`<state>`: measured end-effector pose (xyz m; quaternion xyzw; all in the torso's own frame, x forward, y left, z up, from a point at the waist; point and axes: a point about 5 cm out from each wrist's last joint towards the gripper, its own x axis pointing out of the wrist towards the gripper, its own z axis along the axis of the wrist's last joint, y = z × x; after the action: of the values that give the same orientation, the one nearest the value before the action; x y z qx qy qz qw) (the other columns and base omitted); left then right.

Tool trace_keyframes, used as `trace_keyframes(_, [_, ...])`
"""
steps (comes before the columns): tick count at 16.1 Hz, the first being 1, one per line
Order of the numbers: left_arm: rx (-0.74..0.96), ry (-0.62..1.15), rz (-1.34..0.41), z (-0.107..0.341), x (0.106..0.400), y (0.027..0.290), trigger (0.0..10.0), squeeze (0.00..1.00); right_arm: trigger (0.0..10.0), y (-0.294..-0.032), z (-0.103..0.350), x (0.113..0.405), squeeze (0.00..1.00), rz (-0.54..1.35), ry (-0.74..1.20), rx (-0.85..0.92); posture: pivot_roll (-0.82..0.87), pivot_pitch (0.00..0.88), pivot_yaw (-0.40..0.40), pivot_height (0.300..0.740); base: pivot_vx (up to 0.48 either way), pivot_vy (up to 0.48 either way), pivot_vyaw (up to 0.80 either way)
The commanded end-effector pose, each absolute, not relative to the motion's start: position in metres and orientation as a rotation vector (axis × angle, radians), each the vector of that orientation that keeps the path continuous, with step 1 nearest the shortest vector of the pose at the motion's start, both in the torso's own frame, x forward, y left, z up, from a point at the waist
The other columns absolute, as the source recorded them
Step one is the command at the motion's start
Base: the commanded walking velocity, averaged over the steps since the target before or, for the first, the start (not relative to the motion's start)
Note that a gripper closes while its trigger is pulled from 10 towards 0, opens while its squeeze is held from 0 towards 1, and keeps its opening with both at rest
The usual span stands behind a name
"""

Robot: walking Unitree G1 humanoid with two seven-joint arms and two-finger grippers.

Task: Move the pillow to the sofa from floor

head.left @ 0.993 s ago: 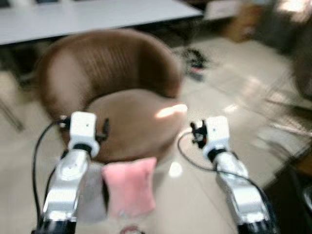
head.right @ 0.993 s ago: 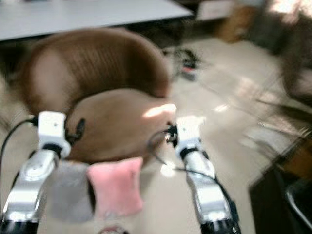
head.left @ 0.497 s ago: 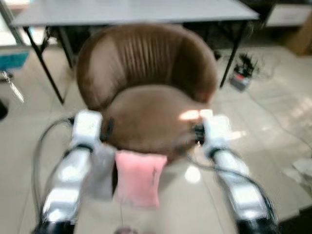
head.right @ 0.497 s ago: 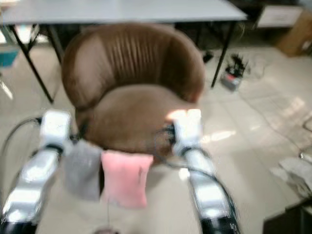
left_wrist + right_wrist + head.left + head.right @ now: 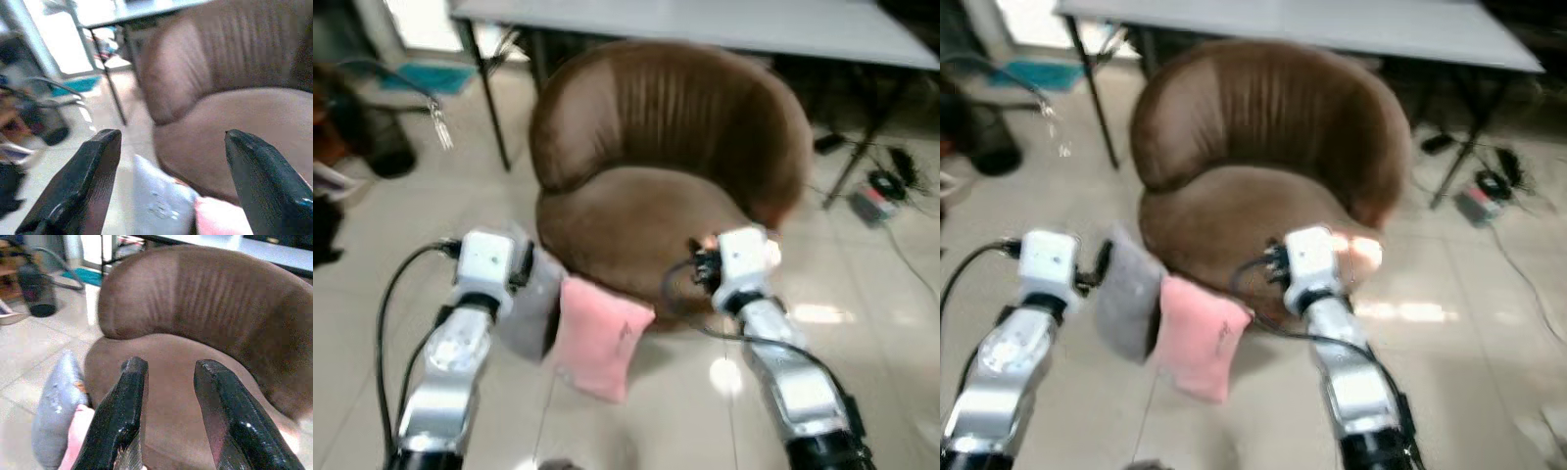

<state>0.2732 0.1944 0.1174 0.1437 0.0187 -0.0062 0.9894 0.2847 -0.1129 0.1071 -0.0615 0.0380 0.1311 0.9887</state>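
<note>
Pink pillow [image 5: 599, 336] leans on the floor [image 5: 372, 323] against the brown sofa [image 5: 671, 186] front edge, beside a grey pillow [image 5: 1128, 292]. The camera has swung; both pillows remain unmoved. Left gripper [image 5: 168, 183] is spread wide, right gripper [image 5: 168, 416] narrowly parted, both empty; the pickup is judged pending.

Open sofa seat [image 5: 636, 225] ahead

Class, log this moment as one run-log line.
pink pillow: floor, against sofa | left gripper: open, empty | right gripper: open, empty

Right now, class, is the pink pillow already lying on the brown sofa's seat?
No, the pink pillow is on the floor, leaning against the front of the brown sofa beside a grey pillow.
</note>
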Motion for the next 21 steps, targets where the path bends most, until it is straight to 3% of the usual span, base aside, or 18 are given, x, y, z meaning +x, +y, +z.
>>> trace_keyframes(1, [0.301,-0.017,-0.03,0.124,0.274,0.184,10.0,0.0,10.0,-0.125,0.108,0.286,0.0,0.222,0.076,-0.139,-0.01,0.046,-0.022,0.74,0.0,0.0,0.8])
trace_keyframes(6, [0.267,-0.002,-0.007,0.128,0.277,0.19,10.0,0.0,10.0,-0.132,0.105,0.283,0.0,0.172,0.093,-0.128,-0.01,0.047,-0.025,0.74,0.0,0.0,0.0])
trace_keyframes(11, [0.254,-0.006,-0.031,0.128,0.277,0.186,10.0,0.0,10.0,-0.132,0.108,0.285,0.0,0.156,0.078,-0.153,-0.01,0.047,-0.023,0.74,0.332,0.0,0.56])
trace_keyframes(21, [0.257,-0.005,-0.059,0.129,0.278,0.183,10.0,0.0,10.0,-0.136,0.103,0.286,0.0,0.106,0.105,-0.133,0.0,0.043,-0.019,0.74,0.351,0.0,0.0])
